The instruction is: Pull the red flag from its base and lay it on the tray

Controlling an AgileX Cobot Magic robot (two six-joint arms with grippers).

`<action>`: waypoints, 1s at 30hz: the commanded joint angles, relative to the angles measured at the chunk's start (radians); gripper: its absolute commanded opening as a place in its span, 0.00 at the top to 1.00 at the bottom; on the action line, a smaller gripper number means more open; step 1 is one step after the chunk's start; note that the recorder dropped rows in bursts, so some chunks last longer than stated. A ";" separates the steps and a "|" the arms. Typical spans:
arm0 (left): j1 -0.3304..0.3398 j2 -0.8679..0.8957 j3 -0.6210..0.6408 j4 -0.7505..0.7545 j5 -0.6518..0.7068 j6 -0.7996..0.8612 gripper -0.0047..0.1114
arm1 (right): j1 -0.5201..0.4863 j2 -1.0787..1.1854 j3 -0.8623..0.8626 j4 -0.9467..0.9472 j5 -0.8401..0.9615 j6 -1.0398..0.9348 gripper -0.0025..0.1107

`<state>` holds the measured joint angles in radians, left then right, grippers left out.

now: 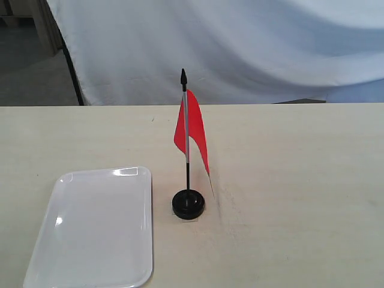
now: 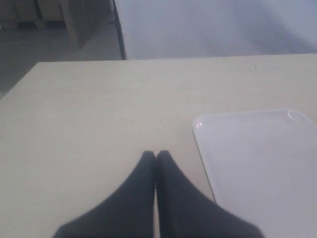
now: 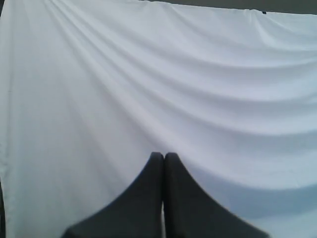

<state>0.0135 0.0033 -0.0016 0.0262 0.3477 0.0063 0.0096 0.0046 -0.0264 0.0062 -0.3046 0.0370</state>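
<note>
Exterior view shows the red flag (image 1: 195, 138) upright in the base (image 1: 188, 204), just beside the tray (image 1: 90, 228). Both left hand (image 2: 156, 156) and right hand (image 3: 164, 157) clenched, empty. Looks like nothing's started; next, open one, grab the pole.

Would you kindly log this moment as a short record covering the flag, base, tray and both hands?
red flag: upright, pole seated in base
base: on table, beside tray, apart from it
tray: on table, nothing on it
left hand: shut, empty, above table beside tray
right hand: shut, empty, facing white backdrop
task state: flag not yet pulled
</note>
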 commanded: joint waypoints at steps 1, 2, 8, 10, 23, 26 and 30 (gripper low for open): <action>-0.003 -0.003 0.002 0.003 -0.005 -0.006 0.96 | 0.003 -0.005 -0.103 -0.006 0.085 -0.004 0.98; -0.003 -0.003 0.002 0.003 -0.005 -0.006 0.96 | 0.003 -0.005 -0.139 -0.006 0.126 -0.016 0.98; -0.003 -0.003 0.002 0.003 -0.005 -0.006 0.96 | 0.003 -0.005 -0.243 -0.006 0.225 -0.105 0.98; -0.003 -0.003 0.002 0.003 -0.005 -0.006 0.96 | 0.003 0.043 -0.266 -0.006 0.227 -0.123 0.98; -0.003 -0.003 0.002 0.003 -0.005 -0.006 0.96 | 0.003 0.787 -0.399 -0.006 0.057 -0.123 0.98; -0.003 -0.003 0.002 0.003 -0.005 -0.006 0.96 | 0.006 1.006 -0.399 -0.006 -0.009 -0.118 0.98; -0.003 -0.003 0.002 0.003 -0.005 -0.006 0.96 | 0.081 1.225 -0.399 -0.016 -0.039 -0.115 0.95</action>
<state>0.0135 0.0033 -0.0016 0.0262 0.3477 0.0063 0.0511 1.1566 -0.4214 0.0000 -0.3064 -0.0782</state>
